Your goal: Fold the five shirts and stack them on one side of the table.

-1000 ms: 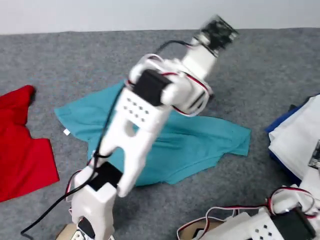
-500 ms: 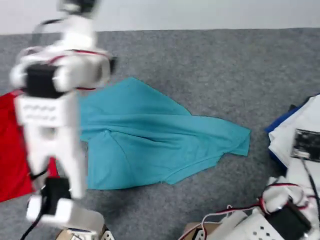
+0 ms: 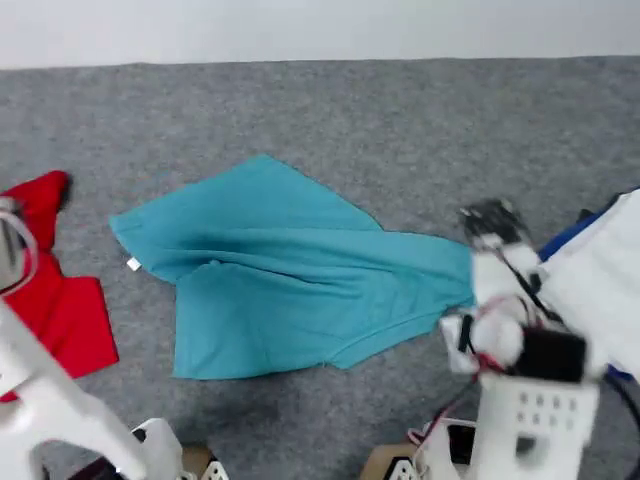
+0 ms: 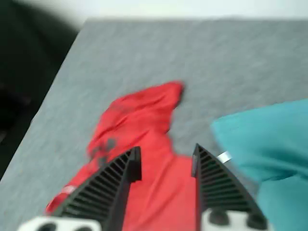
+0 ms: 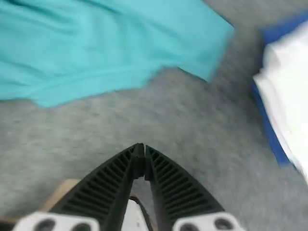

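So the teal shirt (image 3: 290,290) is lying spread out and rumpled in the middle of the table (image 3: 400,120), not folded at all, with one corner poking toward the right edge. The red shirt (image 3: 50,300) is bunched up at the left edge, just beside the teal one but not touching it. Over at the right edge there's a white shirt (image 3: 600,290) sitting on top of a blue shirt (image 3: 565,240), and the blue just peeks out underneath.

The left gripper (image 4: 166,153) hangs over the red shirt with its jaws partway apart, a clear gap between them and nothing in there. The right gripper (image 5: 139,149) is pinched all the way closed, tips touching, and it's got hold of nothing. It's above bare grey table near the front edge, just in front of the teal shirt's right part.
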Tool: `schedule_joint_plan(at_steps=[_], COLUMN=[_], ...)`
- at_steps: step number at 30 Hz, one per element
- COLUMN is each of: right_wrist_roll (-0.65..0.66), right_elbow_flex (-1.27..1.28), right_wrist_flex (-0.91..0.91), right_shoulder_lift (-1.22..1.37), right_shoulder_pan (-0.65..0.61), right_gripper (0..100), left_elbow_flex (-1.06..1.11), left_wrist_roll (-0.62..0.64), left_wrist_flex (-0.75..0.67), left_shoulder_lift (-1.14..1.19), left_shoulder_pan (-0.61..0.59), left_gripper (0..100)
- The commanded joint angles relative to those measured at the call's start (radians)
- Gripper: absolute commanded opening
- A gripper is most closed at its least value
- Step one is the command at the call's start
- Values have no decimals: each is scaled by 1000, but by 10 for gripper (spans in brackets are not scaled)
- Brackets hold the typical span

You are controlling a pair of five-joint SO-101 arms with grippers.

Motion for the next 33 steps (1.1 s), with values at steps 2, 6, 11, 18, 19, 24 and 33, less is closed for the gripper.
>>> schedule_joint_plan(at_steps=[2, 6, 11, 18, 19, 24, 33], right_wrist_roll=[-75, -77, -75, -60, -40, 32, 138], right_elbow_flex=[-239, -348, -423, -523, -529, -562, -635], right_wrist_flex=[39, 39, 36, -30, -50, -134, -251], right_shoulder_lift=[240, 392, 561, 754, 780, 911, 1125], right_shoulder_pan=[-259, -470, -674, -911, -934, -1020, -1113], right_gripper=[9, 9, 9, 9, 9, 60, 243], left_elbow_flex=[35, 53, 54, 114, 131, 159, 160], left_wrist_roll=[-21, -21, -21, -68, -75, -78, -80], left_wrist_flex=[17, 17, 17, 17, 17, 18, 18], left_shoulder_lift=[-35, -38, -41, -41, -41, -43, -43], left_shoulder_pan=[-192, -322, -453, -539, -540, -566, -582], left_gripper=[172, 169, 144, 145, 145, 145, 145])
